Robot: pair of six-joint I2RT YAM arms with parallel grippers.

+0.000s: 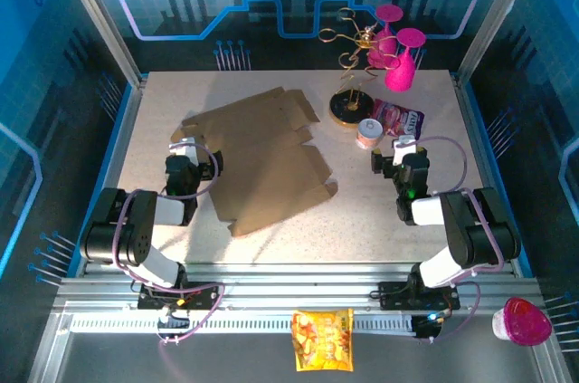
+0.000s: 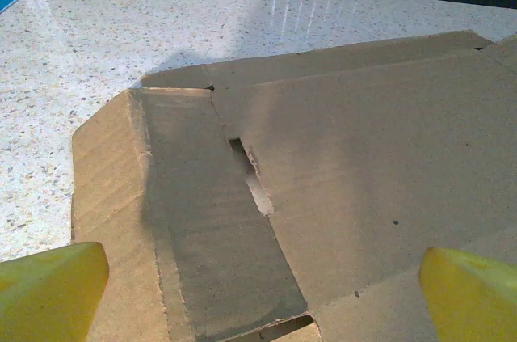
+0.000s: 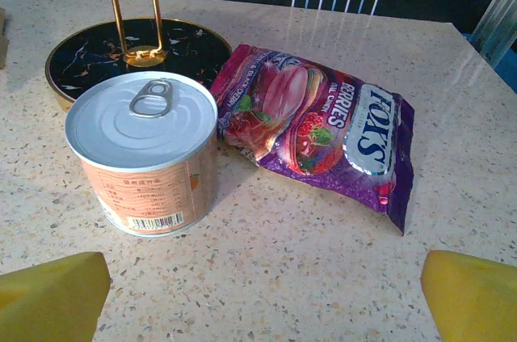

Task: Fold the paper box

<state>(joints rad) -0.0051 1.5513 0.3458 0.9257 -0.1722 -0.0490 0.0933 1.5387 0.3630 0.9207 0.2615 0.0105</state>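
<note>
Top external view: the paper box (image 1: 262, 161) lies as an unfolded flat sheet on the surface (image 1: 362, 220), left of centre, its long axis seemingly running from the near edge toward the far one, a little skewed. The left claw (image 1: 187, 149) sits at the sheet's left edge, jaws spread wide and holding nothing, with a side flap and slot directly ahead in its wrist view. The right claw (image 1: 399, 157), also wide and holding nothing, is well apart to the sheet's right, facing a tin can (image 3: 145, 160) and a candy bag (image 3: 323, 128); the left arm looks nearer for a first fold
</note>
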